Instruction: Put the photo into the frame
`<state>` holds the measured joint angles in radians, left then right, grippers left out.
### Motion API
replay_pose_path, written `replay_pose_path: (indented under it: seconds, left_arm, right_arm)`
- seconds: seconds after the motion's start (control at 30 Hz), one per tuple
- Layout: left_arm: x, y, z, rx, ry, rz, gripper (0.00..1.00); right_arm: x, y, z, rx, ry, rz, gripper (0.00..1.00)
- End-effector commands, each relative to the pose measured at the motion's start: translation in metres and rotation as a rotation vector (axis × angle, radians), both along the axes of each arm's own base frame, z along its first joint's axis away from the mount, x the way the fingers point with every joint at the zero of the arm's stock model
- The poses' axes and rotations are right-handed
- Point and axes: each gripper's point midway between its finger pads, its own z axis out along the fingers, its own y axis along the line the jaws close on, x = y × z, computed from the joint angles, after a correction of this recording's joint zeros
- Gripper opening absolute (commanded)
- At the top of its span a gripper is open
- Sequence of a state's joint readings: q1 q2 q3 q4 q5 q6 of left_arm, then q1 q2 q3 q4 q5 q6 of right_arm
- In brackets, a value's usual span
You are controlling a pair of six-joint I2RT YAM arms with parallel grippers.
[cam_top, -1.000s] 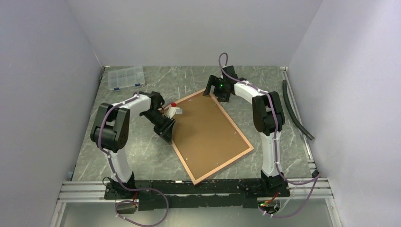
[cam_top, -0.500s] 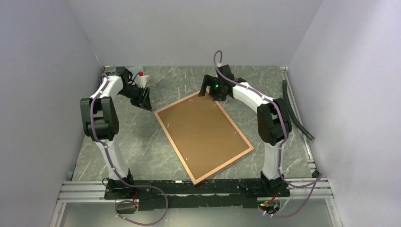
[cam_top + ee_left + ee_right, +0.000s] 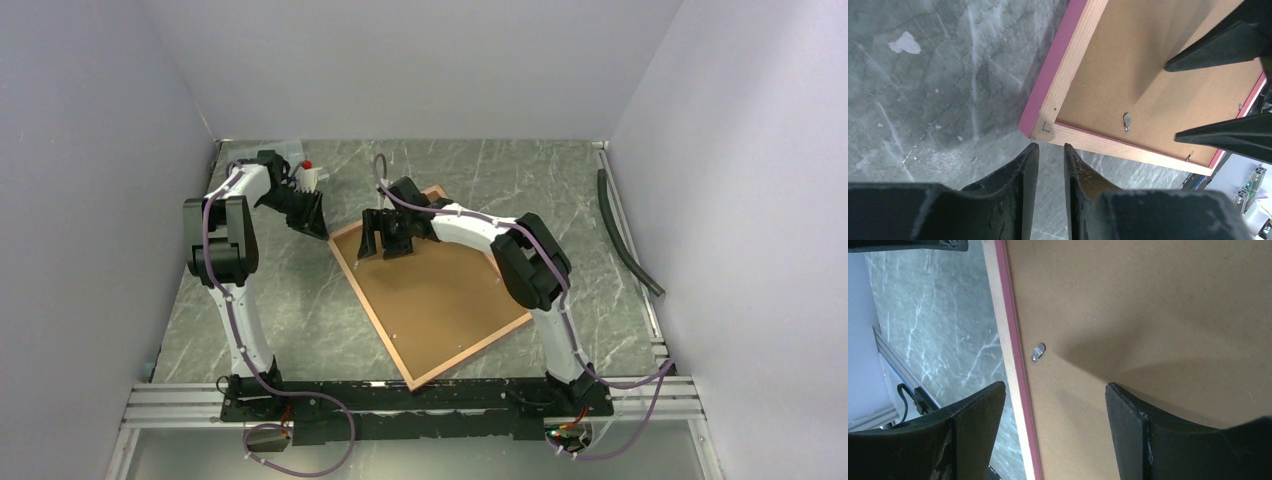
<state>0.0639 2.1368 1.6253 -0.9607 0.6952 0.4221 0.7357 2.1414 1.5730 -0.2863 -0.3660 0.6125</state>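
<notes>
1. Location of the work. The frame [image 3: 368, 312] lies flat at the middle of the tabletop [image 3: 270, 320], tan back upward and pink front downward. A brown backing board [image 3: 440, 290] fills its opening. The photo is not visible in any view, and whether it lies beneath the board cannot be told.
2. Orientation. The long axis of the frame runs from the far left toward the near right, skewed to the tabletop edges. One short rail faces the far wall.
3. Right end effector [image 3: 1055, 385]. It is released, with the jaws spread wide and nothing gripped. It hangs over the far-left part of the frame, both fingers over the board. A small metal turn clip [image 3: 1038, 351] lies just ahead of the gap.
4. Left end effector [image 3: 1050, 147]. Its fingers stand narrowly parted and hold nothing. It points at the far-left corner of the frame from outside, near that corner but not touching it.
5. Step in hand (judgement). The retaining clips on the back are being addressed. Whether to free or to lock the board cannot be determined.
6. Next move (judgement). Lower one right fingertip onto the clip and rotate it. The clip is small, so placement must be exact, and the left end effector may brace the corner against sliding.
</notes>
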Motion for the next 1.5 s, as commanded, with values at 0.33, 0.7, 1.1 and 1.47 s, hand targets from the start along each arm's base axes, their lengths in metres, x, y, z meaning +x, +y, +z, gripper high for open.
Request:
replay_pose_path:
  seconds: [0.33, 0.7, 1.1, 1.47]
  left_arm:
    - [-0.003, -0.005, -0.015, -0.015, 0.032, 0.014, 0.19]
    - [-0.003, -0.008, -0.018, 0.000, 0.034, 0.011, 0.15]
    - [-0.004, -0.012, -0.017, 0.010, 0.025, 0.003, 0.13]
    - [-0.005, -0.013, -0.019, 0.016, 0.023, -0.003, 0.13]
  right_arm:
    - [0.003, 0.044, -0.001, 0.113, 0.003, 0.085, 0.70]
    - [-0.016, 0.057, -0.010, 0.163, 0.079, 0.152, 0.55]
    - [-0.021, 0.060, -0.013, 0.186, 0.112, 0.152, 0.55]
    - [-0.021, 0.066, -0.016, 0.202, 0.123, 0.170, 0.55]
